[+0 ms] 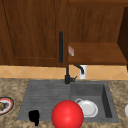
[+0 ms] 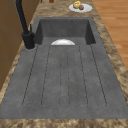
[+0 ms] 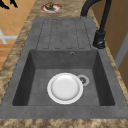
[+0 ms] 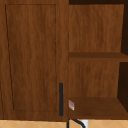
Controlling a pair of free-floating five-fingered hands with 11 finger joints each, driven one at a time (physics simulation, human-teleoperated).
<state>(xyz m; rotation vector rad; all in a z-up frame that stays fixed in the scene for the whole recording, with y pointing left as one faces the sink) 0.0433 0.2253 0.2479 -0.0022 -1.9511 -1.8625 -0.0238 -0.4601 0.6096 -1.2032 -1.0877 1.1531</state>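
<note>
We see the left hand (image 1: 34,117) low at the front edge of the draining board (image 1: 45,100), its dark shape too compact for us to tell whether the fingers are straight or curled; it holds nothing that we can make out and hangs just over the board's near corner. A large red ball (image 1: 67,114) sits right of it, in front of the sink basin (image 1: 106,100), partly covering a white plate (image 1: 88,108). In the right side view the plate lies flat on the basin floor, beside the drain (image 3: 82,80). On the counter left of the board we see a red-rimmed plate (image 1: 5,105) carrying some brownish food. Behind the basin stands the black faucet (image 1: 68,75), with a flat white panel on the wall behind its spout. Above, the cabinet door (image 4: 32,60) is closed, and a small pinkish item (image 4: 71,105) rests at the edge of the open shelf (image 4: 97,107).
</note>
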